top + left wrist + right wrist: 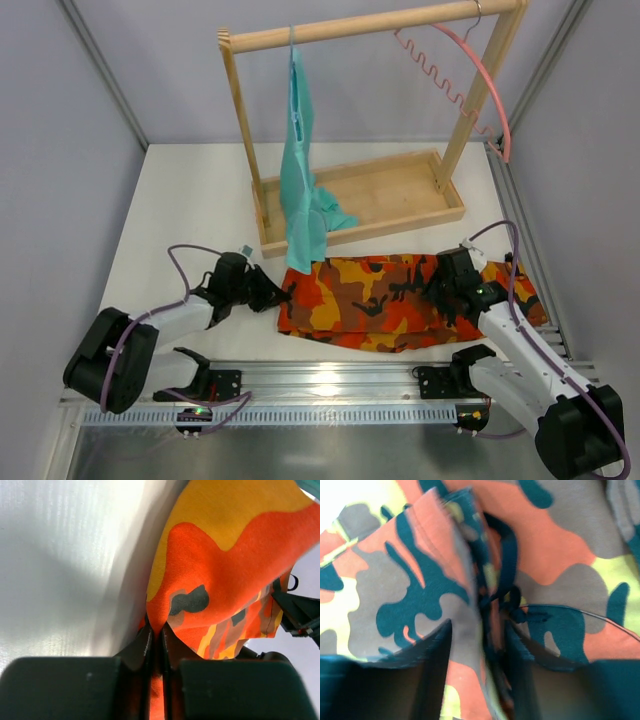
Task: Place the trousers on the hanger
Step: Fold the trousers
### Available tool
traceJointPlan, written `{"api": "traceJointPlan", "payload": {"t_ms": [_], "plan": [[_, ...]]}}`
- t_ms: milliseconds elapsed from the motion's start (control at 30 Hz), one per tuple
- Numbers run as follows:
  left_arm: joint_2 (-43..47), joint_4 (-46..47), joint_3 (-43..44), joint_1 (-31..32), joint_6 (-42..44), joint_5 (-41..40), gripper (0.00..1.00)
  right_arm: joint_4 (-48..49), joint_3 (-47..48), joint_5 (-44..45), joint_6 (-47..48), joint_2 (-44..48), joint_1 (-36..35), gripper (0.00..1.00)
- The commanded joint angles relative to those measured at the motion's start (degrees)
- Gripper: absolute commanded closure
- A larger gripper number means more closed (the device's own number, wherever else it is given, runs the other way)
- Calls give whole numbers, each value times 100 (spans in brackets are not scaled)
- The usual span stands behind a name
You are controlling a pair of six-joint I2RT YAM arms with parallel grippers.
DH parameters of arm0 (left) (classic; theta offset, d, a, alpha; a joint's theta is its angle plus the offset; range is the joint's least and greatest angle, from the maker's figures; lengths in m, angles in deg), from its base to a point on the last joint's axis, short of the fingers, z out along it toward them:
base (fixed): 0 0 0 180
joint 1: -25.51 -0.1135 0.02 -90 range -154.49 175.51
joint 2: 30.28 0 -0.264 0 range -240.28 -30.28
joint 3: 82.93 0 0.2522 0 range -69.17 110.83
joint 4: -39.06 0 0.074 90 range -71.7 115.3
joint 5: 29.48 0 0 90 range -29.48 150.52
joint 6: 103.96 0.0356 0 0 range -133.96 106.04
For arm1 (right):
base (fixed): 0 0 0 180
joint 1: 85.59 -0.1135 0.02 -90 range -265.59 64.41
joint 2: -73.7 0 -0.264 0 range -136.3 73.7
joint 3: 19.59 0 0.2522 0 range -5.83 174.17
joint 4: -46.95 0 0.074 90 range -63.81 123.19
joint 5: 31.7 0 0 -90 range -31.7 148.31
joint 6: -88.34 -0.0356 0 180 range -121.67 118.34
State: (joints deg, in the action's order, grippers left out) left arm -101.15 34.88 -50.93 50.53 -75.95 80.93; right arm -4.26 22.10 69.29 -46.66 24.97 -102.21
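i note my left gripper [155,636] clamped on an edge of the trousers [380,295] at its tips, likely for lifting, my right gripper [477,630] parted astride a fold beneath it, the hanger [497,97] well beyond both.

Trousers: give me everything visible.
The trousers: soft cloth, camouflage in orange, red, yellow, brown and black. They lie crumpled crosswise on the white table, before the wooden rack. The left pincer pinches their left edge; the right pincer straddles a raised fold just right of their middle, jaws apart.
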Motion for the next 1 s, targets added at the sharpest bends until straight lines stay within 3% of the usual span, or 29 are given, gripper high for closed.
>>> {"api": "traceJointPlan", "payload": {"t_ms": [0,167,200,333,533,800,900,933,967], "plan": [[-76,-129,224,-5,-85,-185,97,195,160,-403,183,118,28,48],[529,-1922,496,-294,38,-1246,100,247,486,-912,719,109,27,33],[617,-2665,653,-382,82,-1371,100,282,503,-1001,798,83,27,32],[1101,-4100,997,-901,354,-1996,100,414,364,-1318,1054,223,28,30],[1655,-4780,1076,-1350,496,-2584,100,1862,-374,-2740,967,461,-7,29],[1444,-5290,1234,-1350,136,-3323,99,2882,-630,-3049,518,-13,-218,28],[1550,-5353,1357,-1350,-14,-3508,80,3137,-648,-2874,395,-285,-517,28],[1602,-5327,1410,-1359,-14,-3482,67,3156,-639,-2795,360,-356,-604,28],[1672,-5327,1489,-1350,29,-3447,59,3217,-630,-2742,316,-513,-684,28]]}}
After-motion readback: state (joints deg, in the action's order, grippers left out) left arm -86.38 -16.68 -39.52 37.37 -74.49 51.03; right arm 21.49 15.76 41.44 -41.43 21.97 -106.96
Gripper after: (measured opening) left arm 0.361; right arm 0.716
